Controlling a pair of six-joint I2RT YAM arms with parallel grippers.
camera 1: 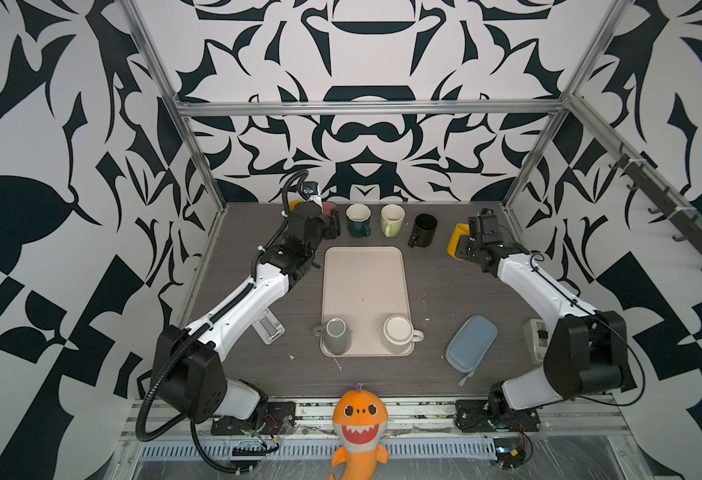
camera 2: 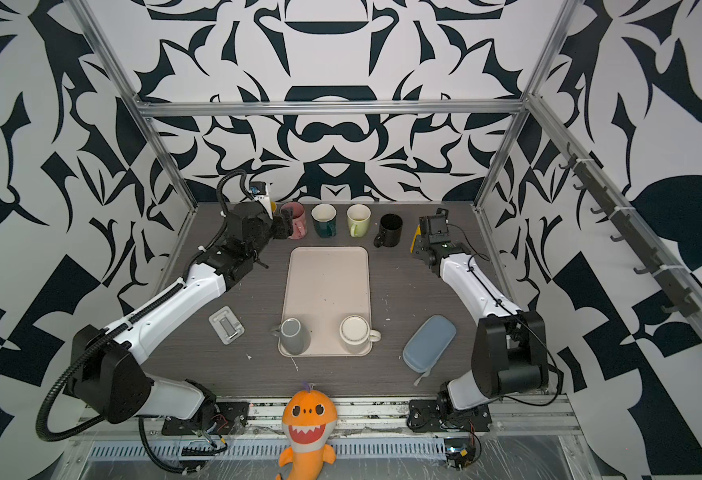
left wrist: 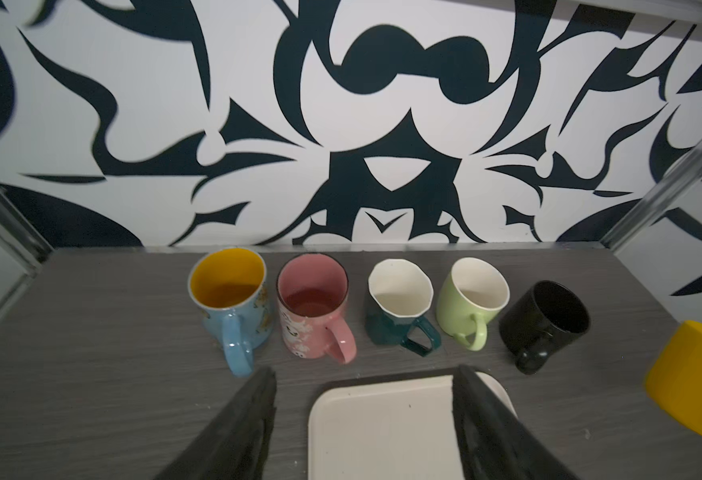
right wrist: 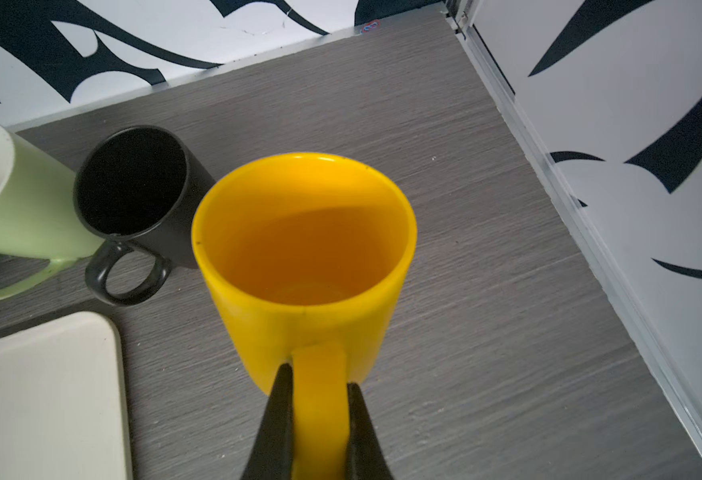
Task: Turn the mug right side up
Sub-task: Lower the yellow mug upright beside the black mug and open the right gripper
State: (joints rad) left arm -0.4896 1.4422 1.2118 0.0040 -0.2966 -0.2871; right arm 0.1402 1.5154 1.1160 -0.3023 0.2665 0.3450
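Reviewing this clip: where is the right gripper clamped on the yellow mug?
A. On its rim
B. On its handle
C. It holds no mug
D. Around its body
B: in the right wrist view the right gripper pinches the handle of the yellow mug.

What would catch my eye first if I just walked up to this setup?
Probably the orange shark plush at the front edge, then the row of colourful mugs along the back wall. The right gripper pinches a yellow mug by its handle, while two mugs sit upside down on the beige tray.
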